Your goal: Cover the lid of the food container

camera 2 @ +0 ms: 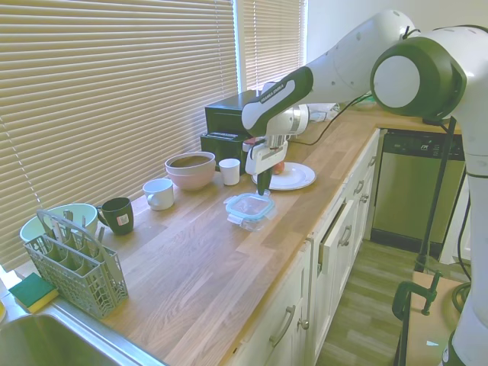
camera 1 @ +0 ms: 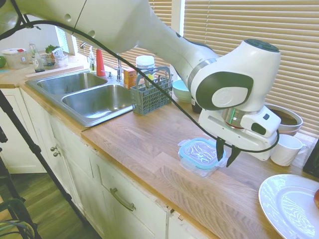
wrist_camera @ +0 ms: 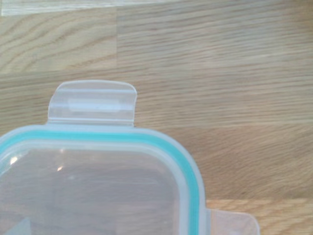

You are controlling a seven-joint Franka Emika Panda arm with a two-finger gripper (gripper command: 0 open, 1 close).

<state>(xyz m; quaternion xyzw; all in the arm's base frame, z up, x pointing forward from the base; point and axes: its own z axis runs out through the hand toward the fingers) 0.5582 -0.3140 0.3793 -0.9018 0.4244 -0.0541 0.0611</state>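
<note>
1. Wrist view, close in: flat clear plastic lid with a teal rim [wrist_camera: 98, 186] fills the lower part of the frame over wood grain. One clear snap tab [wrist_camera: 92, 104] sticks out flat from its edge; a second shows at the corner of the frame.
2. First exterior view: that lid [camera 1: 200, 152] sits flat on top of the shallow clear glass food container [camera 1: 197, 167], edges lined up, on the wooden countertop [camera 1: 144, 142] close to its front edge.
3. Black two-finger gripper [camera 1: 226, 153] on the white arm hangs at the right edge of the lid. Fingers spread slightly apart, nothing between them. Whether the tips touch the lid, cannot tell.
4. Second exterior view: gripper [camera 2: 263, 185] points straight down at the far edge of the lidded dish [camera 2: 249, 206].
5. Right of the container: white round plate [camera 1: 291, 206], near the front edge. Behind it, a white mug [camera 1: 285, 149] and a large pinkish bowl with a dark inside [camera 1: 284, 118] toward the blinds.
6. Left along the counter: grey plastic cutlery basket [camera 1: 151, 92] beside the stainless double sink [camera 1: 87, 94]. A pale teal bowl [camera 1: 181, 89] sits behind the basket.
7. Second exterior view also shows a dark green mug [camera 2: 117, 215] and a small white cup [camera 2: 229, 171] along the window side, well apart from the container.
</note>
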